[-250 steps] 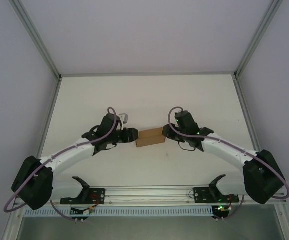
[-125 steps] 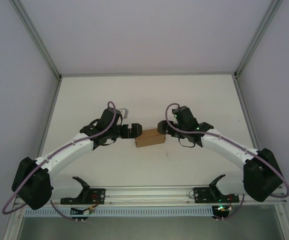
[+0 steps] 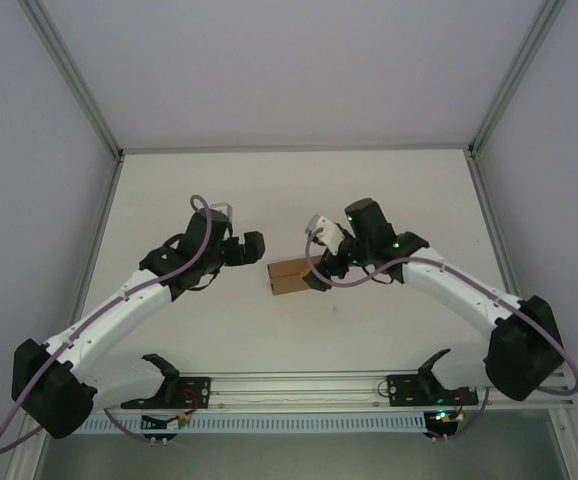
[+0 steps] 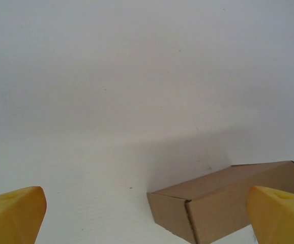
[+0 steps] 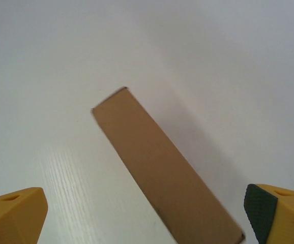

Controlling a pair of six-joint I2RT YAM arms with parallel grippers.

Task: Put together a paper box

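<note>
The paper box (image 3: 287, 278) is a small closed brown cardboard box lying loose on the white table (image 3: 269, 190), between the two arms. My left gripper (image 3: 253, 248) hangs just up and left of the box, open and empty. In the left wrist view the box (image 4: 228, 203) sits low and right, partly behind the right yellow fingertip (image 4: 282, 216). My right gripper (image 3: 318, 274) hovers over the box's right end, also open. In the right wrist view the box (image 5: 157, 162) runs diagonally below the wide-apart yellow fingertips (image 5: 15, 216), untouched.
Metal frame posts (image 3: 99, 120) and grey side walls bound the table on the left, right and back. Two black arm rests (image 3: 174, 385) sit on the rail at the near edge. White tabletop stretches behind the box.
Both grippers have opened and let go of the box's ends. The left one pulled back up and left; the right one rose and swung over the box's right end. The box stayed where it was.
</note>
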